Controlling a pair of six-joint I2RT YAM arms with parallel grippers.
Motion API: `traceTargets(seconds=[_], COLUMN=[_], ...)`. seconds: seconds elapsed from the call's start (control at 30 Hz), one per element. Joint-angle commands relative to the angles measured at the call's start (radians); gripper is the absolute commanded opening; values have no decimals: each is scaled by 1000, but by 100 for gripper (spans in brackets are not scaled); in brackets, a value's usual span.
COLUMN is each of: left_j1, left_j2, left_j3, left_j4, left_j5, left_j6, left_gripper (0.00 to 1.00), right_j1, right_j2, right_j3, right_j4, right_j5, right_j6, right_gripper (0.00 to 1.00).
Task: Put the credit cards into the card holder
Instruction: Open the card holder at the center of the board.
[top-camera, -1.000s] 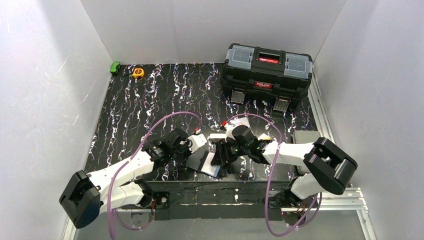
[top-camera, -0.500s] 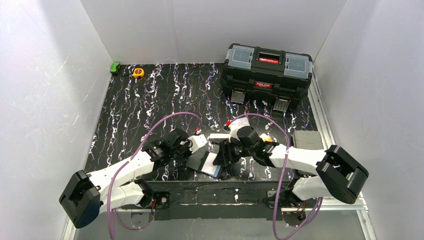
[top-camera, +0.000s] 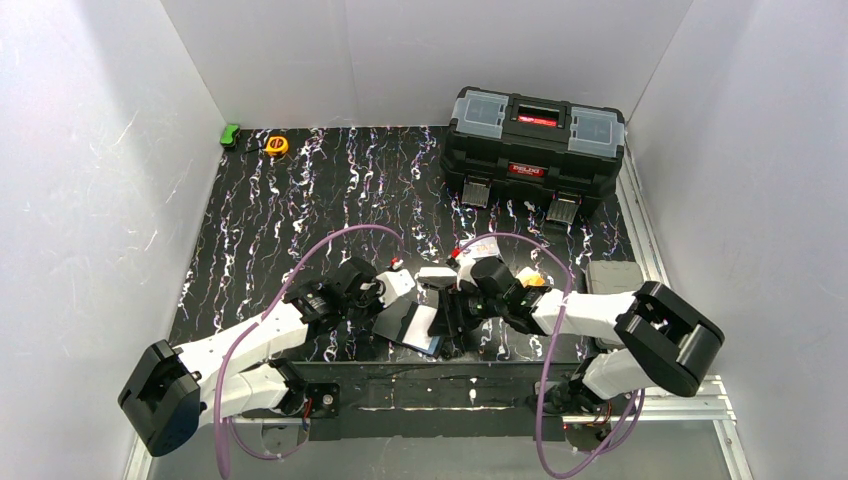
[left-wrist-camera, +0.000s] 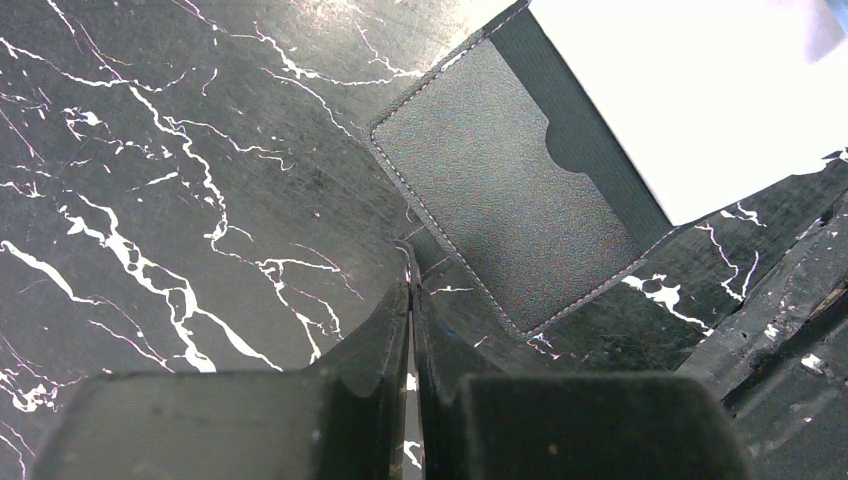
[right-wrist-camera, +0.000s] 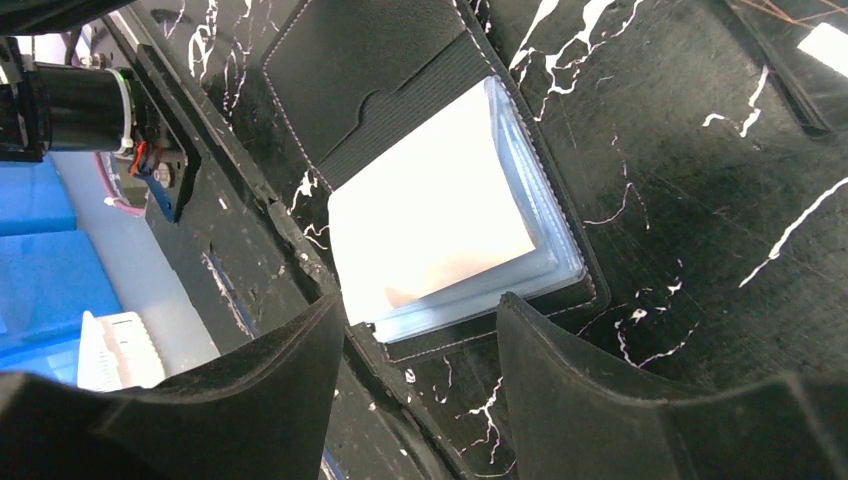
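Two-armed robot at work filing credit cards: the black card holder (right-wrist-camera: 370, 60) lies open on the marbled black table (left-wrist-camera: 150, 150), close by both grippers. The left gripper (left-wrist-camera: 410, 285) is clenched tight, its tips meeting over the bare table just left of the holder's leather flap.

The right gripper (right-wrist-camera: 420, 305) stands released, one finger to each side of the near edge of a white card (right-wrist-camera: 430, 220). The card rests on the clear bluish sleeves (right-wrist-camera: 545, 250) just ahead of its fingertips and is grasped by neither jaw. Its far edge reaches the ribbed pocket strip beyond.

The step in hand appears to be seating this card in its sleeve. To do it well, the left tips ought to pin the flap flat so the holder cannot slide away from the push. The right fingers would best come down low behind the card's near edge and press it straight forward, square to the sleeve mouth. A skewed push would likely jam a corner or ruck the thin plastic. A light touch matters, since the sleeves look floppy and may lift with the card.

What looks like another pale card (top-camera: 435, 272) waits on the table just beyond the right gripper.
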Motion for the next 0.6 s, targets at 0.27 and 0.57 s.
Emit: traceTargets(seconds=[0.27, 0.57], left_j1=[-15, -18], left_j2=[-17, -19], left_j3=[-20, -20], left_j4=[8, 8], left_j5=[15, 15], left_j6=[9, 6], left_gripper=[0, 0], right_j1=[6, 7], right_j2=[63, 24], right_j3=[43, 63], right_j4=[87, 48], right_j5=[-37, -32], right_j6=[7, -5], right_gripper=[63, 62])
